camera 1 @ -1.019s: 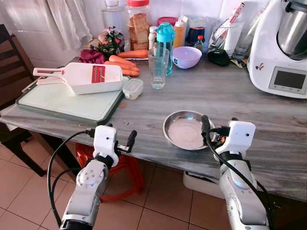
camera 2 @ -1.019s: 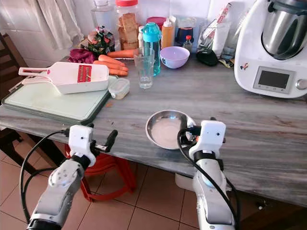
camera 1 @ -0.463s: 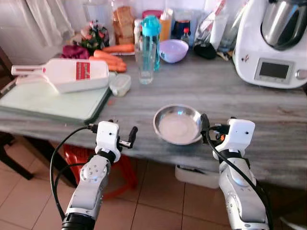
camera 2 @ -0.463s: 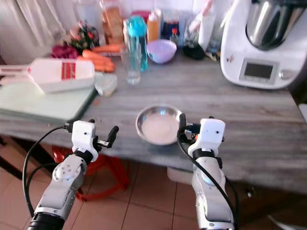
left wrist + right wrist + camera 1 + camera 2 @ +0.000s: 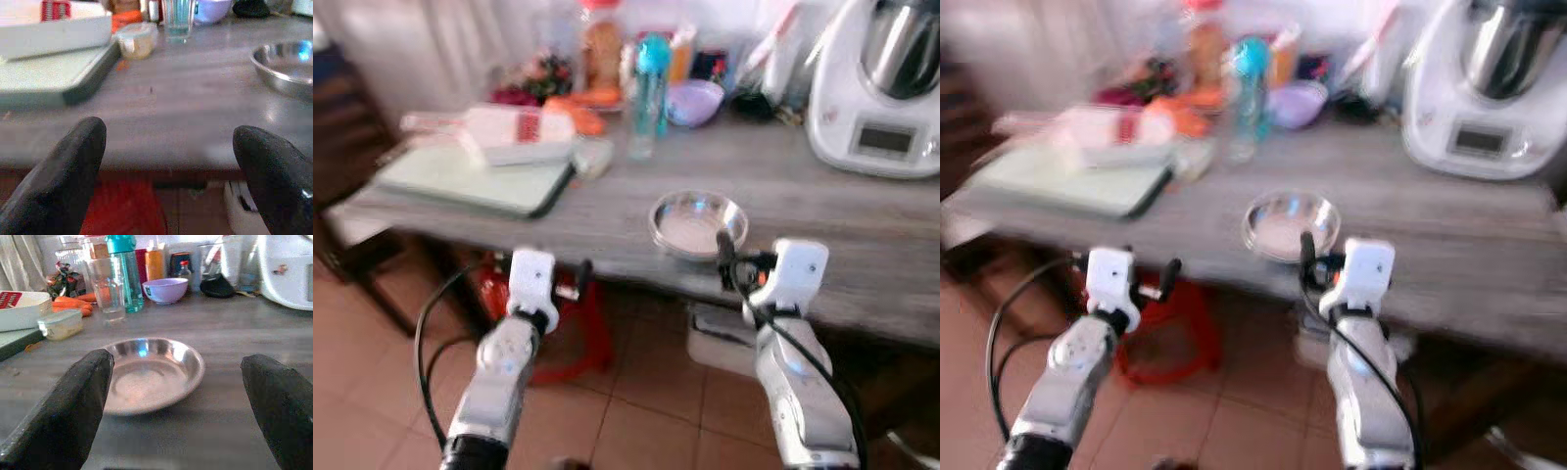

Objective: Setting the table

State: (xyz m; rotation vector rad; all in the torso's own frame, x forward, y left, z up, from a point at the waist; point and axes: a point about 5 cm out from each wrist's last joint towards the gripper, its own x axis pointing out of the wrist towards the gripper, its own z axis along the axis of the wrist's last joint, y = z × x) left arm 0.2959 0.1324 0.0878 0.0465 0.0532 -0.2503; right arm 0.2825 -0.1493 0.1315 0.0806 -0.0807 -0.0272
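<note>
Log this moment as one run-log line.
left gripper: open, short of table edge | right gripper: open, facing steel bowl | bowl: on table, untouched | head views: blurred

A long counter with a grey, wood-grained top is running across the room, its front edge overhanging a floor of reddish-brown tiles with pale grout lines. Behind the counter's far edge a white wall is showing, and a pale curtain is hanging at the far left corner. A dark wooden chair is standing off the counter's left end. Under the front edge a red stool is sitting beside a white box on the floor. Bright light is washing over the blurred far side.
</note>
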